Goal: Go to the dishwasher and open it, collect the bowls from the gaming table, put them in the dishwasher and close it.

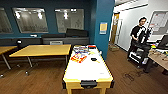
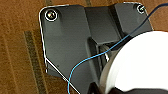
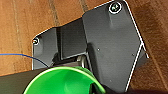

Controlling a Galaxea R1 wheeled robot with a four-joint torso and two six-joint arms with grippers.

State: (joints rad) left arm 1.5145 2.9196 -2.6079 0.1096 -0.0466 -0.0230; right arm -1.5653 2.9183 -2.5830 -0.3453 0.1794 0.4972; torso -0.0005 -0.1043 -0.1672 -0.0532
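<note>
The gaming table (image 1: 88,71) stands directly ahead in the head view, its yellow end with the black slot (image 1: 88,84) nearest the camera and its white top running away from it. Toward the far end of that top lie colourful flat boxes (image 1: 79,57) and, beside them, a small dark object (image 1: 93,59); what it is cannot be told.

In the left wrist view a white bowl (image 2: 140,65) sits large against the robot's dark plate, over wood floor (image 2: 17,62), with a thin blue cable (image 2: 100,56) crossing in front. In the right wrist view a green bowl (image 3: 65,81) sits close under the plate. Whether either claw is wide, narrow or gripping its bowl cannot be told.

Left of the gaming table is a long wooden table (image 1: 41,50). Beyond it runs a dark bench (image 1: 65,40) against a teal wall (image 1: 52,5). To the right of the gaming table, farther back, a person (image 1: 138,33) stands at a cart (image 1: 136,56).
</note>
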